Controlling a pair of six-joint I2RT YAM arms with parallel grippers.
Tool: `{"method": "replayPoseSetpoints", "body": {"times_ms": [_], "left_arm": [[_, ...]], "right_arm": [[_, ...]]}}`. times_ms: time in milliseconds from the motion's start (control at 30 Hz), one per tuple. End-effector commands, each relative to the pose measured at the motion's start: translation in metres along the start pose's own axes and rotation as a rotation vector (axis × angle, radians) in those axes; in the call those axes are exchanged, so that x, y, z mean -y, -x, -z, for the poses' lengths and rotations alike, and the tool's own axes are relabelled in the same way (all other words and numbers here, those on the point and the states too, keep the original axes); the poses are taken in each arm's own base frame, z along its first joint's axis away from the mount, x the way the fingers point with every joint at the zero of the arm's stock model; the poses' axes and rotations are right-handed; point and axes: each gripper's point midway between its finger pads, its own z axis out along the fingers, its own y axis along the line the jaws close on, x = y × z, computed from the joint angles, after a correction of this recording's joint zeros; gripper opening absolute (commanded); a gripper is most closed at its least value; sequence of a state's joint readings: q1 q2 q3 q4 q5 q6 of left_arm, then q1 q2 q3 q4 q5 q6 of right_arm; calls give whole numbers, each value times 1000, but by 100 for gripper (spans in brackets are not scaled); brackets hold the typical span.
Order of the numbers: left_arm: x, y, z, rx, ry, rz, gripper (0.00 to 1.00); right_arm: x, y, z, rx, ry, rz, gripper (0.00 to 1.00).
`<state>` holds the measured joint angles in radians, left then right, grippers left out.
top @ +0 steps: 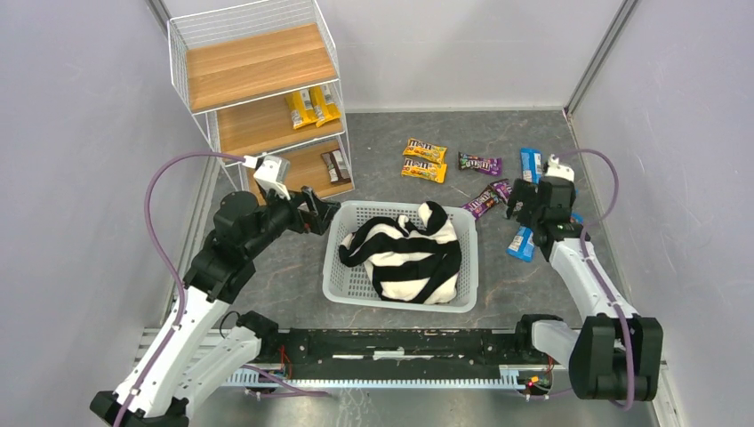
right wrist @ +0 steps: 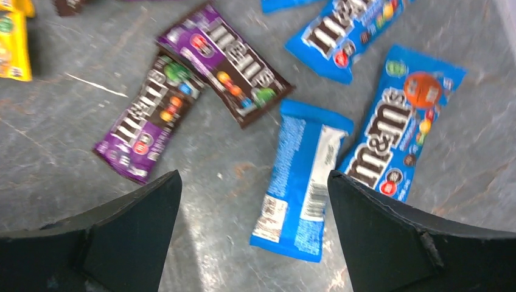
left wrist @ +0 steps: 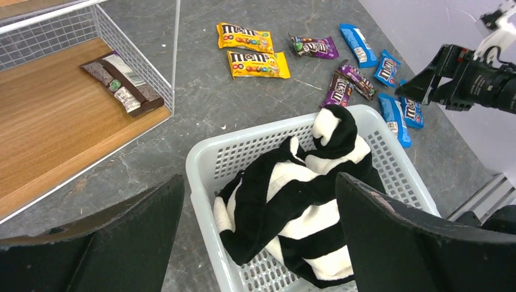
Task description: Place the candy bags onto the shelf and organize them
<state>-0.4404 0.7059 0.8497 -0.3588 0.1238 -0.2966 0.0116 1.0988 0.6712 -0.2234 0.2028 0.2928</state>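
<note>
Below the right gripper (right wrist: 252, 188), jaws wide and empty, a blue bag (right wrist: 302, 176) lies face down on the table (right wrist: 225, 164) among other loose blue and purple bags (right wrist: 149, 118), well apart from the shelf (top: 258, 67). Left gripper (left wrist: 258, 188) hangs wide open near the basket (left wrist: 201, 164). Bag looks light, floppy and slick; I'd pinch across its narrow middle, pressing down first.

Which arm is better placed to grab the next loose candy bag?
Right. The right pincer hangs open directly above a blue candy bag among the loose ones. The left pincer, also open, faces the basket beside the shelf, with no loose bag beneath it.
</note>
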Motion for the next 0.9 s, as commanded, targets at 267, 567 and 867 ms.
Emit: {"method": "replayPoseSetpoints", "body": {"times_ms": [267, 567, 867], "left_arm": [[9, 2, 5, 40, -12, -100, 100], [14, 3, 8, 39, -24, -104, 100], [14, 6, 7, 39, -21, -104, 100]], "right_arm": [[42, -55, -26, -157, -37, -188, 92], [40, -62, -44, -195, -21, -143, 75], [47, -72, -54, -226, -77, -106, 69]]}}
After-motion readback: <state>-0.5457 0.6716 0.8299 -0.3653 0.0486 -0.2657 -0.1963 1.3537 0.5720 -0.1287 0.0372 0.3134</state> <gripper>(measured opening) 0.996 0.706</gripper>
